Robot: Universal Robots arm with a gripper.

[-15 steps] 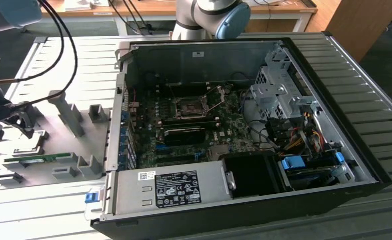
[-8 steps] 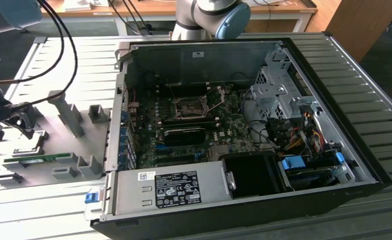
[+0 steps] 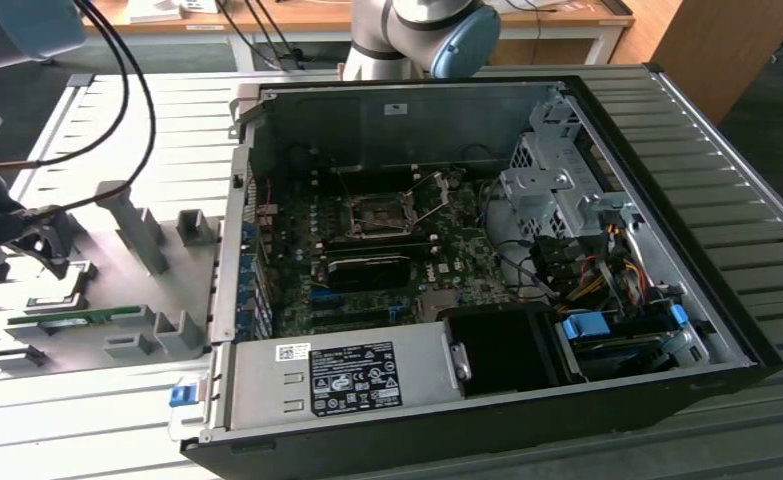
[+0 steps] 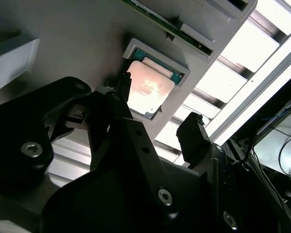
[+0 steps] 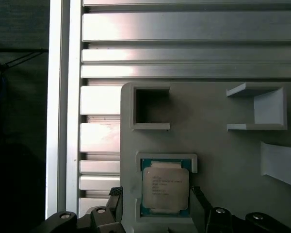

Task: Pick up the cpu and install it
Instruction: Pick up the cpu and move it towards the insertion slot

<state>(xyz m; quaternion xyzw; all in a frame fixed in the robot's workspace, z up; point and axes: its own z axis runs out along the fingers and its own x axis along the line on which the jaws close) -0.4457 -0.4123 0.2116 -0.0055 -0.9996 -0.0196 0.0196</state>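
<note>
Spread wide, the claw (image 5: 156, 204) has its fingers (image 5: 115, 203) on either side of the cpu (image 5: 165, 187), which lies flat in its grey nest (image 5: 167, 156) between them, so I'd centre, close evenly on its edges and lift level; its lid bears a few printed lines, left unread.

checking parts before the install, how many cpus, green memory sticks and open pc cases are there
cpu: 1
green memory stick: 1
open computer case: 1
total: 3
</note>
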